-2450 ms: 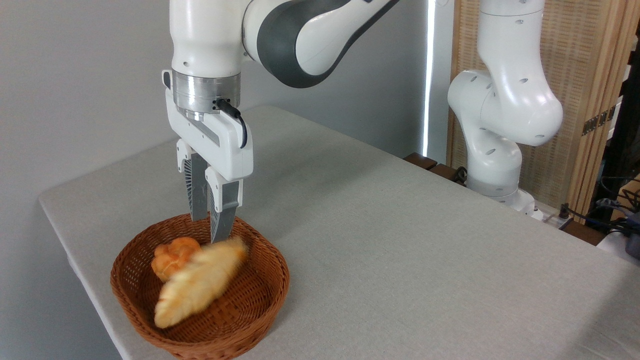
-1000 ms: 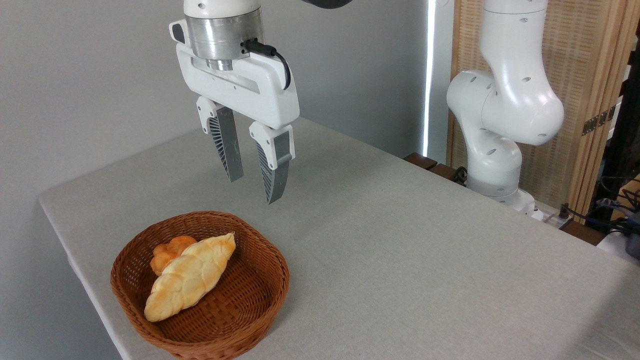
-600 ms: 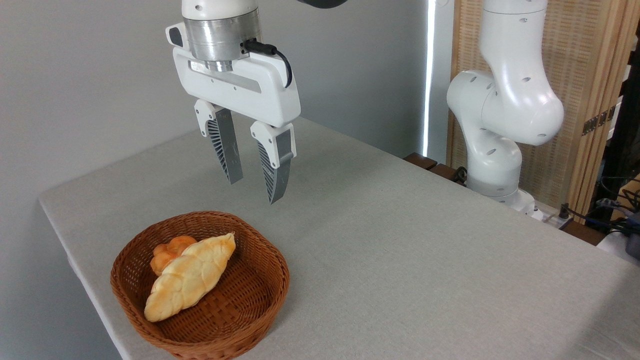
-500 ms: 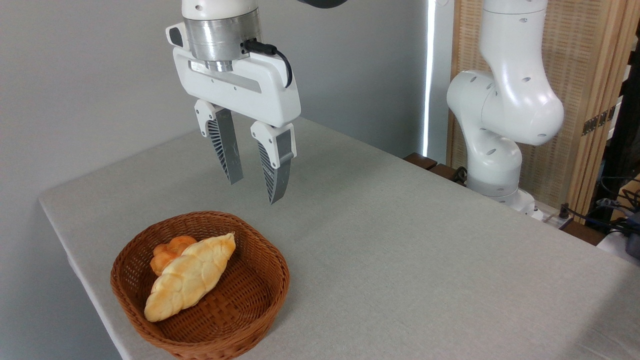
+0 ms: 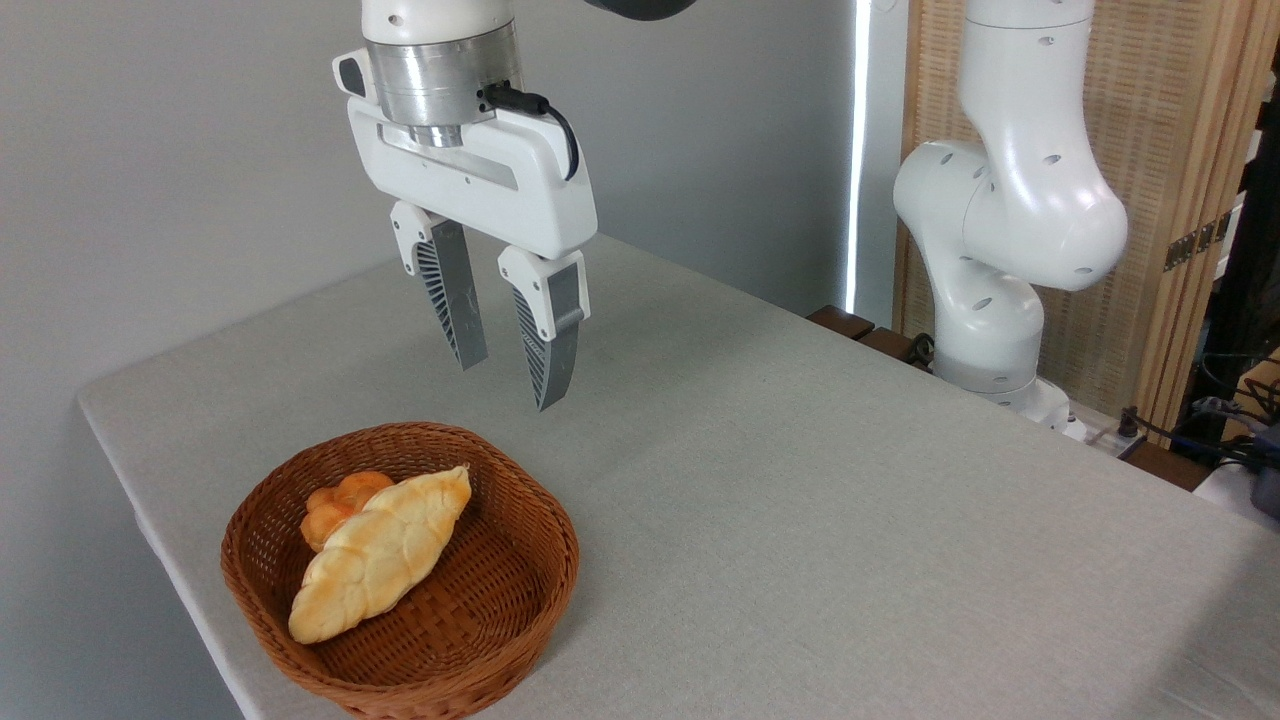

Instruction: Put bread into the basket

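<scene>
Bread (image 5: 375, 558) lying in basket (image 5: 505, 622) beside small roll (image 5: 335, 505); empty, parted hand (image 5: 508, 384) above worktop (image 5: 800, 500).

A robot lab bench, set up for manipulation trials.

You're looking at a white industrial arm (image 5: 1010, 200) bolted down just beyond the tabletop's far right edge, with a plain grey cloth-covered tabletop (image 5: 800, 520) against a bare grey wall (image 5: 170, 150). Past the right corner you can see loose cables (image 5: 1215, 420) and dark equipment, with a woven wooden screen (image 5: 1170, 130) behind the arm. Props in a wicker basket (image 5: 520, 600) near the front left corner suit a test rig, not a kitchen.
</scene>
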You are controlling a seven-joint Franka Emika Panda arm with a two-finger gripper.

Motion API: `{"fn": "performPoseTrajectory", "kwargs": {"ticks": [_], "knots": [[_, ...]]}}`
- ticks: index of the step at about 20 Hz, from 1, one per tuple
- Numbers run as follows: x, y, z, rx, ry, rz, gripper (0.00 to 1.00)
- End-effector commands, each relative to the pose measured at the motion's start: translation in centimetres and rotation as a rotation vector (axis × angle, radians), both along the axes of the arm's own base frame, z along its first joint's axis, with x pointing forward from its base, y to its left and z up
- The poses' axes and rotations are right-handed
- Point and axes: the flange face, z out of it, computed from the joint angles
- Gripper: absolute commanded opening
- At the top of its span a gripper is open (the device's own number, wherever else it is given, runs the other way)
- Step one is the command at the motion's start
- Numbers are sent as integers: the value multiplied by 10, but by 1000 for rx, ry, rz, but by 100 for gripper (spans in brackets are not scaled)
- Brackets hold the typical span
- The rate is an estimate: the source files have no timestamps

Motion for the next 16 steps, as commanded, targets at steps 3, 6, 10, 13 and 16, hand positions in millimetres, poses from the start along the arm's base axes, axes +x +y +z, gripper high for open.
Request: {"fn": "performPoseTrajectory", "kwargs": {"ticks": [3, 6, 10, 13, 16], "knots": [[-4, 2, 9, 11, 3, -40, 100], [-5, 2, 10, 10, 0, -40, 100], [-7, 3, 13, 10, -5, -39, 100], [-6, 3, 12, 10, -3, -39, 100], [-6, 5, 11, 11, -2, -34, 100]]}}
